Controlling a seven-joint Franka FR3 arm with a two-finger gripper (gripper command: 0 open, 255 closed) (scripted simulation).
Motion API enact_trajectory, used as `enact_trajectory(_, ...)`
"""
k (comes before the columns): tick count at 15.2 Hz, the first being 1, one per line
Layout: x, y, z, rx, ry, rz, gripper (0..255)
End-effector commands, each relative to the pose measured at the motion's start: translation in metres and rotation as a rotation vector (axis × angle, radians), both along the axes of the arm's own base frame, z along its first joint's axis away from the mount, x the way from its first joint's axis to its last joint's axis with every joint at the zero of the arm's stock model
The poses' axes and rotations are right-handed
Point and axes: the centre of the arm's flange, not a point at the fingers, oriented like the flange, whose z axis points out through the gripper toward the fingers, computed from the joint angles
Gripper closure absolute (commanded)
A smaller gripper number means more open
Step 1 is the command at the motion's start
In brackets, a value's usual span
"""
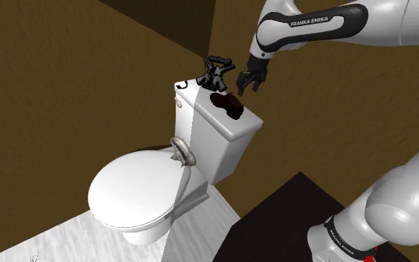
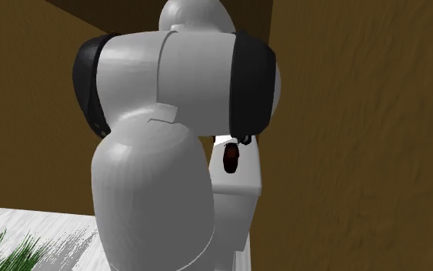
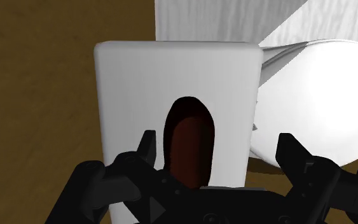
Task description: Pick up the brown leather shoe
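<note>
The gripper is hovering upper centre in the shoulder view, jaws spread, just above the dark brown shoe lying untouched on the toilet tank lid; lowering, pinching and lifting are awaiting.

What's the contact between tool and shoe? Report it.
Apart. In the wrist view the open tool straddles the shoe, with white tank lid showing between it and each finger.

The shoe is recorded as dark brown, near black at the rim and reddish-brown inside the opening. It is laid flat on its sole, opening upward, on the white toilet tank lid. It is located just below the tool and is not touched by it.
</note>
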Motion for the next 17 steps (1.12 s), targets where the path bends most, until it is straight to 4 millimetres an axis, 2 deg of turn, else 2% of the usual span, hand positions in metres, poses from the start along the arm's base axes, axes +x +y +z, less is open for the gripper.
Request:
enact_trajectory(1, 0.025, -0.004, -0.009, 0.005, -0.012, -0.011, 0)
enact_trajectory(8, 0.105, -0.020, -0.039, 0.024, -0.048, -0.051, 0)
enact_trajectory(16, 0.110, -0.021, -0.081, 0.025, -0.050, -0.053, 0)
enact_trajectory(17, 0.110, -0.021, -0.081, 0.025, -0.050, -0.053, 0)
